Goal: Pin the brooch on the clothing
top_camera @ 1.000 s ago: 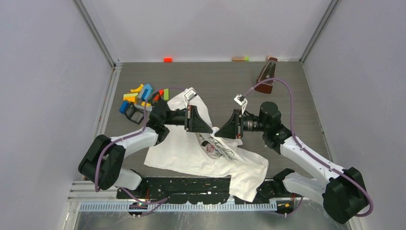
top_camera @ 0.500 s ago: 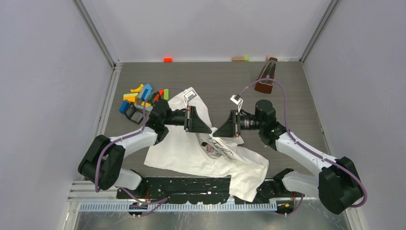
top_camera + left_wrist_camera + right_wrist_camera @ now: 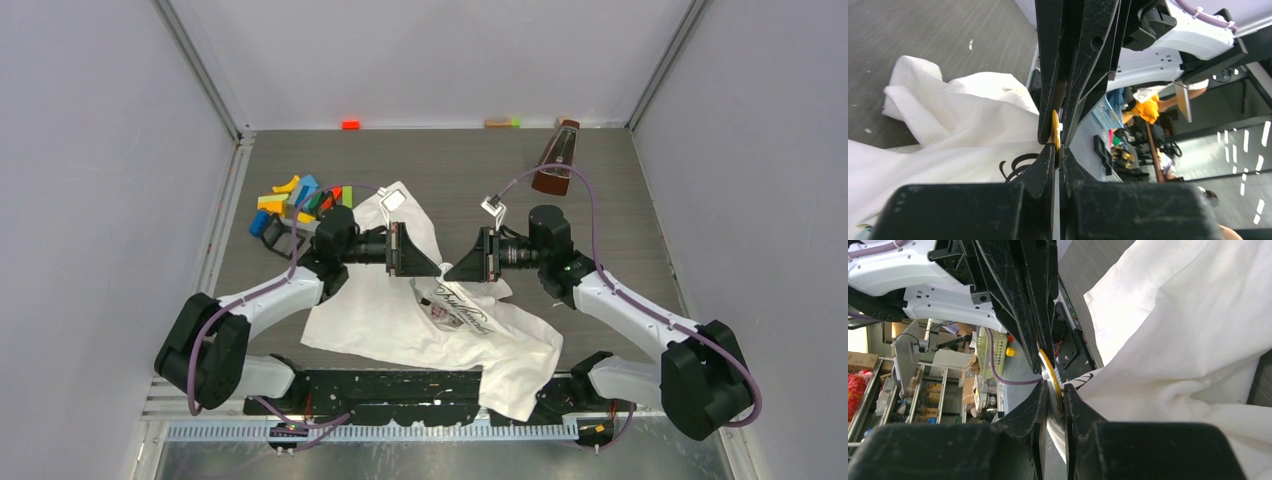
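From above, the two arms meet nose to nose over the middle of the table [image 3: 450, 170]. The left gripper [image 3: 436, 271] reaches in from 9 o'clock and the right gripper [image 3: 452, 274] from 3 o'clock, their tips all but touching. Right under that meeting point and spreading away toward 6 o'clock lies the white T-shirt [image 3: 400, 315], rumpled, with its dark lettering facing up. A heap of coloured toy blocks [image 3: 295, 198] sits out at 10 o'clock and a metronome [image 3: 555, 158] at 1 o'clock, both well apart from the work.

In the left wrist view, the brooch [image 3: 1055, 129] shows as a thin yellow disc seen edge-on. Its lower rim is pinched between the left arm's clenched jaws, with the other gripper's fingers coming down around its upper part. White cloth lies behind it at 9 o'clock, drawn up to it.

In the right wrist view, the same yellow disc runs down between the right arm's jaws. They stand only narrowly apart around it, and I cannot tell whether they actually press on it. The shirt fills the 3 o'clock side, just beside the fingers.

To my eye the brooch is being held between the two grippers in the air, against a raised fold of the shirt. The next move calls for one firm hold on the disc, the pin freed, and then a steady push through the raised fold of cloth.
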You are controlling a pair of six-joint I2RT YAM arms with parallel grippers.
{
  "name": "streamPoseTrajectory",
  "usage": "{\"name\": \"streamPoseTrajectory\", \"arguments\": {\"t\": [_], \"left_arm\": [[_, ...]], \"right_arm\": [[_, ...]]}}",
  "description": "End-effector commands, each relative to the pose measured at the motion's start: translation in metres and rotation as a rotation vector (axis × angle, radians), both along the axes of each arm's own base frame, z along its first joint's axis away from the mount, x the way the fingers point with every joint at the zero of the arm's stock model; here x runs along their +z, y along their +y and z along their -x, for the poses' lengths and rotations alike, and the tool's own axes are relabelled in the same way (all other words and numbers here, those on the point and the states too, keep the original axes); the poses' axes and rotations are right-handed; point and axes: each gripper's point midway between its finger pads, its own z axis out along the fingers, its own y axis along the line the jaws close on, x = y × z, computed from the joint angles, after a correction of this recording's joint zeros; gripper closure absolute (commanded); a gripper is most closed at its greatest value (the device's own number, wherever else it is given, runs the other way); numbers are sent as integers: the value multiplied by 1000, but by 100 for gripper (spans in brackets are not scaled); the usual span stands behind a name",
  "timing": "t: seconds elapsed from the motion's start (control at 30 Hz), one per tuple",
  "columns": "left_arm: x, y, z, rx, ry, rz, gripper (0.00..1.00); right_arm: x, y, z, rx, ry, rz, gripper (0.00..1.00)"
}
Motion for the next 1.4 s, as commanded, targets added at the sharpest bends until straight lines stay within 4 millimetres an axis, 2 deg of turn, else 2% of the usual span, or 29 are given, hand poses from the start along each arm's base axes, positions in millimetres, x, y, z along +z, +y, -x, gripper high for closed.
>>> {"name": "streamPoseTrajectory", "arguments": {"t": [0.0,0.2,0.47,0.7,0.8,0.9,0.97,1.0,1.03,1.07,1.13,1.17,1.23,1.27,1.37], "left_arm": [[45,0,34,-137,-163,63,100],[45,0,34,-145,-160,64,100],[45,0,36,-151,-162,64,100],[45,0,36,-147,-165,61,100],[41,0,34,-132,-168,46,100],[29,0,23,-73,-168,-26,100],[17,2,15,-20,-157,-101,100],[13,3,11,6,-165,-134,100],[8,5,6,33,-172,-169,98],[5,7,3,55,-179,-199,91],[-4,12,-4,96,-179,-263,58],[-7,16,-9,121,-183,-288,44],[-10,23,-19,174,-192,-334,9],[-10,28,-23,200,-199,-353,2],[-5,43,-39,286,-230,-387,0]], "right_arm": [[-33,-22,-58,-303,12,133,99],[-45,-24,-61,-316,48,162,99],[-52,-26,-70,-350,61,193,99],[-64,-35,-78,-416,76,257,99],[-65,-38,-78,-426,76,264,99],[-60,-39,-75,-416,52,257,99],[-54,-40,-74,-411,27,252,92],[-53,-41,-73,-412,23,255,83],[-47,-43,-73,-418,-3,252,78],[-43,-46,-73,-431,-25,254,67],[-34,-52,-75,-456,-66,259,53],[-34,-56,-75,-467,-68,269,50],[-29,-66,-79,-504,-86,295,44],[-25,-71,-81,-524,-100,309,40],[-15,-86,-89,-583,-127,334,34]]}}
